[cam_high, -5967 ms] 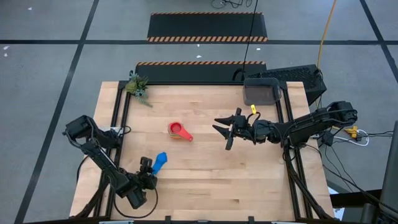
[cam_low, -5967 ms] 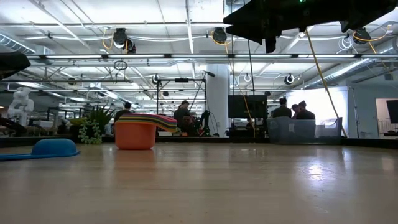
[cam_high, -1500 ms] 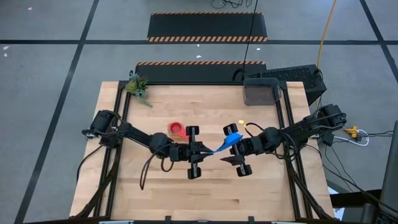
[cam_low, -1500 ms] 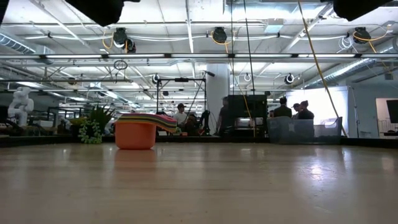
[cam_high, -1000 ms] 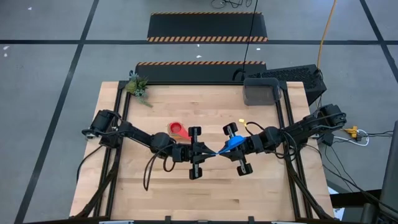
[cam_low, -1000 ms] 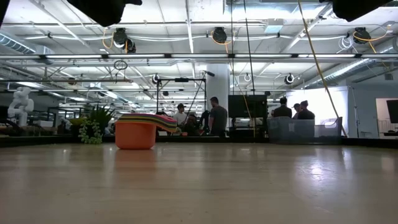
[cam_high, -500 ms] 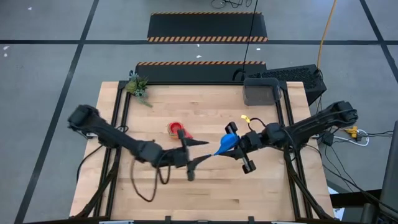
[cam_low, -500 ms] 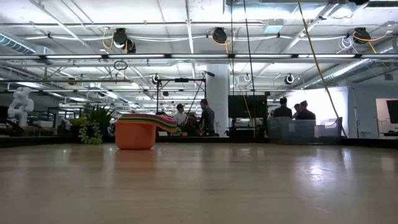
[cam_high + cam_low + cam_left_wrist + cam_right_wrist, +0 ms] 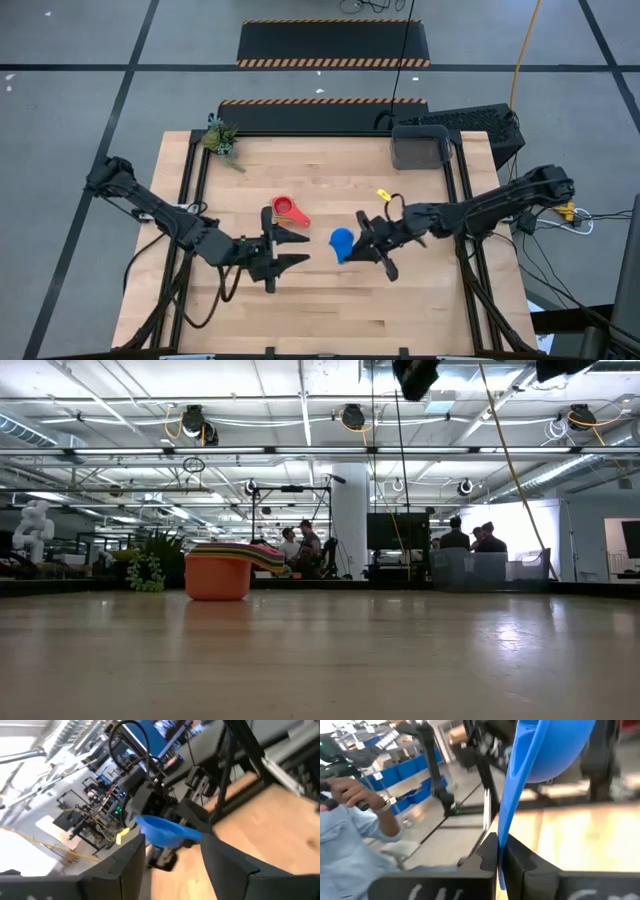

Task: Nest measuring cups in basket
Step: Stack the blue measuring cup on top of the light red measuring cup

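Left of the stacked cups [image 9: 289, 210], the left gripper [image 9: 288, 247] hangs empty, fingers spread. Right of the stack, the blue cup [image 9: 342, 243] is held above the desk [image 9: 420, 310], handle pinched by the right gripper [image 9: 362, 243]. Light, stiff, probably slick plastic; its handle is the best hold. Its long axis runs from bowl toward that gripper.

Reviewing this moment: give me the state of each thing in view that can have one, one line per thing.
Blue plastic measuring cup: held off the table by its handle, in the right pincer.
Right pincer: shut on the blue cup's handle.
Left pincer: open, holding nothing, near the table's middle.
Stack of nested plastic cups, red on top: upright on the table.
Dark grey rectangular basket: upright at the table's far edge.
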Motion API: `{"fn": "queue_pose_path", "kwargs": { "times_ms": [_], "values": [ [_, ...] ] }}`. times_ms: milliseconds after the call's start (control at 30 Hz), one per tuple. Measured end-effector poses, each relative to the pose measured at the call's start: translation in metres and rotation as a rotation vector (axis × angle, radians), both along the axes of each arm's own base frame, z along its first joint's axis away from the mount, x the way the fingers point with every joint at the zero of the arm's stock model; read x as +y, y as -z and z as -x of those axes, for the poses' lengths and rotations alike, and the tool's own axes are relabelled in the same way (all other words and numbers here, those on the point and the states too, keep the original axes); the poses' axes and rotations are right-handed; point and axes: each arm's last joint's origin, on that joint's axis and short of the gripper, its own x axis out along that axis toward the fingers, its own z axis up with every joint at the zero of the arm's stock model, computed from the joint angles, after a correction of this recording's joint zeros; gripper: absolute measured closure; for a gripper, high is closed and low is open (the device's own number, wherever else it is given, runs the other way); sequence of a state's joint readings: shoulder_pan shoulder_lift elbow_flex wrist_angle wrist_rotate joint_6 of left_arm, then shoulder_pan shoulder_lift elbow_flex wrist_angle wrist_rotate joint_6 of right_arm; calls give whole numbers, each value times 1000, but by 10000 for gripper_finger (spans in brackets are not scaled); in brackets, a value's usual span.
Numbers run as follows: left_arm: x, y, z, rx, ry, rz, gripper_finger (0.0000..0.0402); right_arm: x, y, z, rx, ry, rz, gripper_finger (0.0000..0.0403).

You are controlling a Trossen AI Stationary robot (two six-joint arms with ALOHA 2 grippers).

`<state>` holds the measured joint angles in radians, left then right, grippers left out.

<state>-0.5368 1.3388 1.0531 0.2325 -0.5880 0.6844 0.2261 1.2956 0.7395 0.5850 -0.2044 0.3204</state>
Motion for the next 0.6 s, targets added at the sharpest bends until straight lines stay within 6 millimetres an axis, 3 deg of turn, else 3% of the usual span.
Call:
{"fn": "queue_pose_path", "kwargs": {
  "times_ms": [267,600],
  "values": [
    [0,19,-8,122,-8,-113,233,3,40,-16,294,-96,-196,403],
    [-5,42,-8,287,67,-300,226,6,71,-25,524,-318,-346,403]
  ]
}}
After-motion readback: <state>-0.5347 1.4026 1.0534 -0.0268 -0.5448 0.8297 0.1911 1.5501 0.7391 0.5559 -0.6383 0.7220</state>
